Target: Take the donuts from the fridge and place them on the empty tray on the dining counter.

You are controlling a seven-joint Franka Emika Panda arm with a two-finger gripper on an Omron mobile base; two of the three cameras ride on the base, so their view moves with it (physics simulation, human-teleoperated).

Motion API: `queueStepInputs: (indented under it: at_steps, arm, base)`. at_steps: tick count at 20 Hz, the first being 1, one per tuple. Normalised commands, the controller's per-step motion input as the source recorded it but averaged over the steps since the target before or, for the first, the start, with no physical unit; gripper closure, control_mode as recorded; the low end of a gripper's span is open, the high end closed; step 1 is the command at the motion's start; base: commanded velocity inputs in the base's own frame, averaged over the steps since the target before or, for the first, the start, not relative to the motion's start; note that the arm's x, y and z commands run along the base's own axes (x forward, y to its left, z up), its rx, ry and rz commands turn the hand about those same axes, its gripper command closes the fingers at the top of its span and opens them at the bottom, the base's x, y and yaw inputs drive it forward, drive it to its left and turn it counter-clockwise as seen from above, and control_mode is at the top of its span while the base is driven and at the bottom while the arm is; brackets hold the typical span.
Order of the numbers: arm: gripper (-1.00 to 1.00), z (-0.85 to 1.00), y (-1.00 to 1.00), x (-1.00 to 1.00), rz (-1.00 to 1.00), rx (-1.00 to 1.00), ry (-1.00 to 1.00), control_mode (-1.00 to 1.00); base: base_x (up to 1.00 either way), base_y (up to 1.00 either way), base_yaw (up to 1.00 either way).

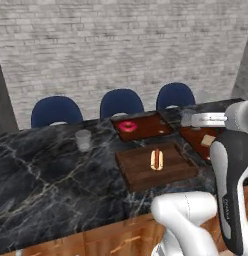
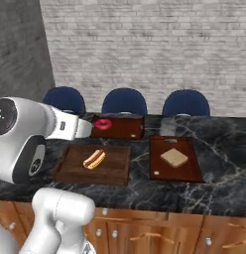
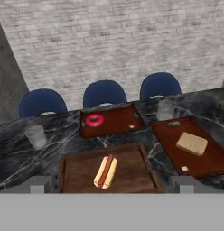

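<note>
**Pink donut on the small tray, gripper wide open above the counter**

Already resting on the small dark reddish-brown rectangular tray is one ring donut with red-pink icing, lying flat toward that tray's left end as the hand camera sees it. This tray sits on the long black marble dining counter with white veins, ahead of the hand and beyond the nearer tray.

Just below the hand lies a larger brown wooden tray holding a hot dog in a bun, close in front of the donut tray. Ahead and to the right of the hand is a third reddish-brown tray carrying a tan square slab. A clear glass stands ahead to the left on the marble; a second clear glass stands beyond the tray with the slab.

The two-finger gripper hangs above the near edge of the wooden tray with its jaws spread fully apart, holding nothing.

Three dark blue rounded chairs line the far side of the counter, with a pale grey brick wall behind.
</note>
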Motion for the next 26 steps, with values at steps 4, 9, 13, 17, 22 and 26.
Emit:
queueStepInputs:
  at_steps: [4, 9, 13, 17, 22, 26]
  arm:
    - [-1.00, 0.00, 0.00, 0.00, 0.00, 0.00, 0.00, 1.00]
    - [-1.00, 0.00, 0.00, 0.00, 0.00, 0.00, 0.00, 1.00]
    - [-1.00, 0.00, 0.00, 0.00, 0.00, 0.00, 0.00, 1.00]
    - [-1.00, 0.00, 0.00, 0.00, 0.00, 0.00, 0.00, 1.00]
    - [-1.00, 0.00, 0.00, 0.00, 0.00, 0.00, 0.00, 1.00]
    - [-1.00, 0.00, 0.00, 0.00, 0.00, 0.00, 0.00, 1.00]
  base:
    - [0.00, 0.00, -1.00]
    - [0.00, 0.00, -1.00]
    - [0.00, 0.00, -0.99]
    - [0.00, -0.19, -0.92]
    - [0.00, -0.20, -0.93]
    - [0.00, -0.06, -0.99]
